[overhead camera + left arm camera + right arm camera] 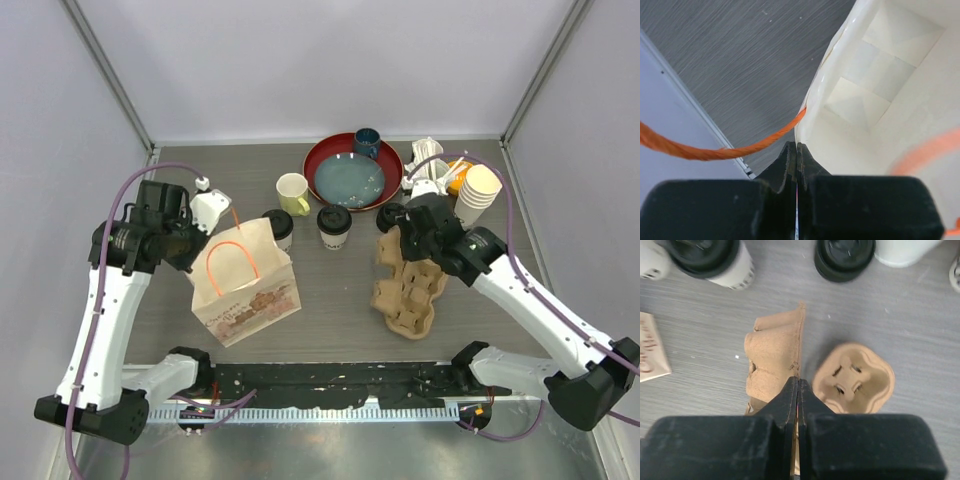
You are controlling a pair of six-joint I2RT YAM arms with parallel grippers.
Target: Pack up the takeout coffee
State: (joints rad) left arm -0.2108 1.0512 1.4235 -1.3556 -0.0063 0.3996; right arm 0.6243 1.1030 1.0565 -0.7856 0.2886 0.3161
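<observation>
While neither tool has a coffee in its grip, the two takeout coffees stand upright on the table [330, 320] between the arms. The bag-side cup [279, 228] is tucked against the far right corner of the paper bag [245, 290]. The middle cup [334, 226] stands in the open, about halfway between the bag and the pulp cup carrier [408, 285].

The next move turns on that spacing, I'd say. The middle cup sits to the left of the right tool [410, 245] and a little farther back. The bag-side cup is about as far from the left tool [198, 243].

The carrier's long axis runs roughly far to near, beside the cups. My guess is it must lie flat, wells up, before a cup goes in.

The right tool [798, 385] is pinched tight on a raised ridge of the carrier [772, 355]. The left tool [797, 150] is clamped on the bag's rim [812, 107], next to an orange handle [715, 150].

The overhead view shows both cups together. The left wrist view shows the bag's white inside and no cup. The right wrist view catches the middle cup [732, 270], part of the bag-side cup and a second black lid [844, 257]; I cannot tell what that lid sits on.
</observation>
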